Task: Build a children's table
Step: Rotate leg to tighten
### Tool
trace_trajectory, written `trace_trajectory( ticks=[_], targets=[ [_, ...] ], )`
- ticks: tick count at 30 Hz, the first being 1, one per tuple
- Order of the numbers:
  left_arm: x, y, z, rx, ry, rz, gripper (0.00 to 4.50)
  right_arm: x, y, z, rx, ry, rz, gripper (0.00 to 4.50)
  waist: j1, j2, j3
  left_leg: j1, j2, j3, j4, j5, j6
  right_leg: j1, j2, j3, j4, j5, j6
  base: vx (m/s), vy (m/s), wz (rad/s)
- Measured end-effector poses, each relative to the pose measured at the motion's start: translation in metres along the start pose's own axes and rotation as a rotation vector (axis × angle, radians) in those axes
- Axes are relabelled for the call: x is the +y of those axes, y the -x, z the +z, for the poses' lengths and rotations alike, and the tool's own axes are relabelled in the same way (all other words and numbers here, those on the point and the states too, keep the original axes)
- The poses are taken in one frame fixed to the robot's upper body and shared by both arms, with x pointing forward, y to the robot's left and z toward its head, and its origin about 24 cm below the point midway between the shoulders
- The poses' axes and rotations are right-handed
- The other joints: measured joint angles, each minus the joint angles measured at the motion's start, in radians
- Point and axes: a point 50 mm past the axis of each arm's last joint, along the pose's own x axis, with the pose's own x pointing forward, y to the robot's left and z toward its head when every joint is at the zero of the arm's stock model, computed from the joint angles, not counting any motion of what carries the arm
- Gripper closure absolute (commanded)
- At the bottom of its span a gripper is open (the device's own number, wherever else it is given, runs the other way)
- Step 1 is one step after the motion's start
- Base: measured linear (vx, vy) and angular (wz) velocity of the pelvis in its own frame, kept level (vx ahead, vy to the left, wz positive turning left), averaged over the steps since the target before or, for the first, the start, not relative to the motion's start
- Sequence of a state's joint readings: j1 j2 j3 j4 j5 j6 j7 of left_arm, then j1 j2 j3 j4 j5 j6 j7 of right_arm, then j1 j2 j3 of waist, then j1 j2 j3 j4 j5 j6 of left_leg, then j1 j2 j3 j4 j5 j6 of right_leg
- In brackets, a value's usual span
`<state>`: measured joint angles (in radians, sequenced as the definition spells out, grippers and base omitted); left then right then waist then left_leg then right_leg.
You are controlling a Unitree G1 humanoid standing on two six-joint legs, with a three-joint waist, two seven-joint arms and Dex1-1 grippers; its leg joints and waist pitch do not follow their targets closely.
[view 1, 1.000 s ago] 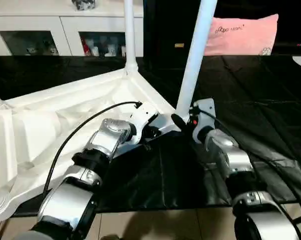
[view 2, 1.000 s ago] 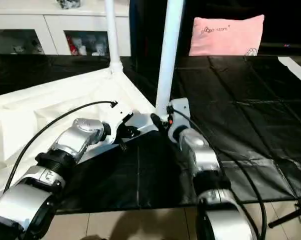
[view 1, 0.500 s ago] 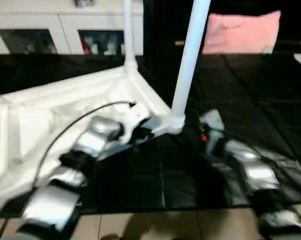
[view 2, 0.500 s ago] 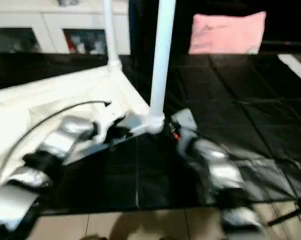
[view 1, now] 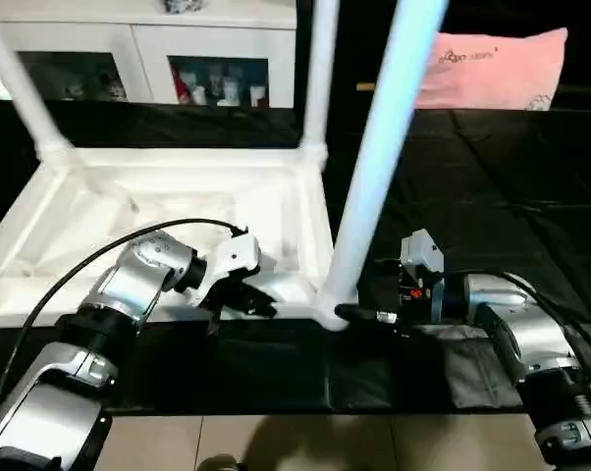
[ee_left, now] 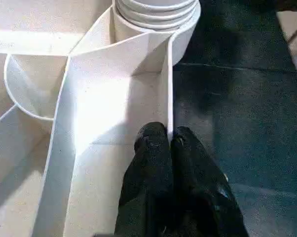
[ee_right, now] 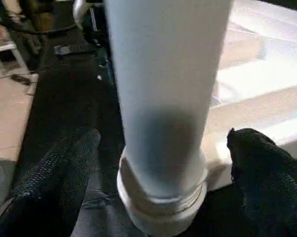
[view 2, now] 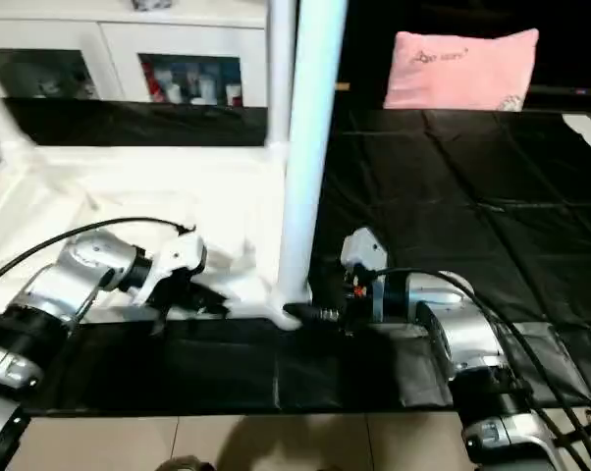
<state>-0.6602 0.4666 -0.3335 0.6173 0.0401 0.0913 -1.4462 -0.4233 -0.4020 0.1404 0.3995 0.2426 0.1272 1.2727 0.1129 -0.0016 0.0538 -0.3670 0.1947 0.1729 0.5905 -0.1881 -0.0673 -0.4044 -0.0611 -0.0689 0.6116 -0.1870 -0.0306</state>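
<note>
The children's table [view 1: 168, 196] lies upside down on the black mat, ribbed underside up. Three white legs stand in its corner sockets: a far left one [view 1: 16, 78], a far one [view 1: 320, 69] and a near one [view 1: 379, 167]. My left gripper [ee_left: 169, 136] is shut on the thin rim wall close to the near corner socket [ee_left: 156, 19], also seen from above as left gripper [view 1: 254, 299]. My right gripper [ee_right: 162, 138] is open, with one finger on each side of the near leg [ee_right: 163, 89] at its base. Its fingers [ee_right: 59, 177] stand clear of the tube.
A pink pillow [view 1: 492, 69] lies at the back right. A white cabinet with glass doors [view 1: 178, 59] stands behind the table. The black mat [view 1: 531, 196] covers the work table to the right, and bare tiles [view 1: 276, 442] run along its front edge.
The children's table has been turned, so it now looks square-on. My right gripper's fingers have spread wider around the near leg's base. The left gripper keeps its hold on the rim.
</note>
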Motion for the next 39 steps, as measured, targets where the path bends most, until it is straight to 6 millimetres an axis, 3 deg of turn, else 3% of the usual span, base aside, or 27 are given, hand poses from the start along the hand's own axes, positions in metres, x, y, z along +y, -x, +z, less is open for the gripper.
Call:
trace_trajectory(
  ticks=[4,9,14,21,33,35,39],
  targets=[
    [-0.008,0.002,-0.001,0.017,-0.011,-0.069,4.5,0.002,-0.003,0.0,0.02,-0.003,0.079,0.82,0.005,-0.003,0.0,0.0,0.0,0.0,0.0,0.0,0.0,0.0,0.0,0.0,0.0,0.0,0.0,0.0,0.0,0.0],
    [-0.009,0.003,-0.001,0.023,-0.018,-0.072,4.5,0.002,-0.006,0.0,0.026,-0.012,0.121,1.06,0.006,-0.004,0.0,0.0,0.0,0.0,0.001,0.0,0.0,0.0,0.0,0.0,0.001,0.0,0.0,0.0,0.0,0.0],
    [-0.009,0.002,0.0,0.026,-0.023,-0.075,4.5,0.004,-0.007,0.0,0.035,-0.014,0.162,1.7,0.007,-0.005,0.0,0.0,0.0,0.0,0.001,0.0,0.0,0.0,0.0,0.0,0.001,0.0,0.0,0.0,0.0,0.0],
    [-0.01,0.001,0.001,0.03,-0.027,-0.082,4.5,0.005,-0.009,-0.001,0.042,-0.021,0.182,2.22,0.009,-0.005,0.0,0.0,0.0,0.0,0.002,0.0,0.0,0.0,0.0,0.0,0.001,0.0,0.0,0.0,0.0,0.0],
    [-0.01,-0.003,0.002,0.015,-0.005,-0.072,4.5,0.007,-0.005,-0.003,0.04,-0.015,0.175,2.43,0.018,-0.005,0.0,0.0,0.0,0.0,0.002,0.0,0.0,0.001,0.0,0.0,0.002,0.0,0.0,0.0,0.0,0.0],
    [-0.007,-0.011,0.005,-0.019,0.025,-0.017,4.5,0.006,-0.003,-0.007,0.022,-0.044,0.114,2.43,0.029,-0.005,-0.001,0.001,0.0,0.0,0.004,0.0,0.0,0.002,-0.001,0.0,0.003,0.0,0.0,0.0,0.0,0.0],
    [0.001,-0.021,0.006,-0.069,0.107,0.101,4.5,-0.004,-0.001,-0.008,0.013,-0.093,-0.056,2.43,0.022,-0.005,-0.001,0.003,0.0,0.0,0.007,0.001,0.001,0.004,-0.002,0.001,0.004,0.002,0.001,0.0,0.0,0.0]
  ],
)
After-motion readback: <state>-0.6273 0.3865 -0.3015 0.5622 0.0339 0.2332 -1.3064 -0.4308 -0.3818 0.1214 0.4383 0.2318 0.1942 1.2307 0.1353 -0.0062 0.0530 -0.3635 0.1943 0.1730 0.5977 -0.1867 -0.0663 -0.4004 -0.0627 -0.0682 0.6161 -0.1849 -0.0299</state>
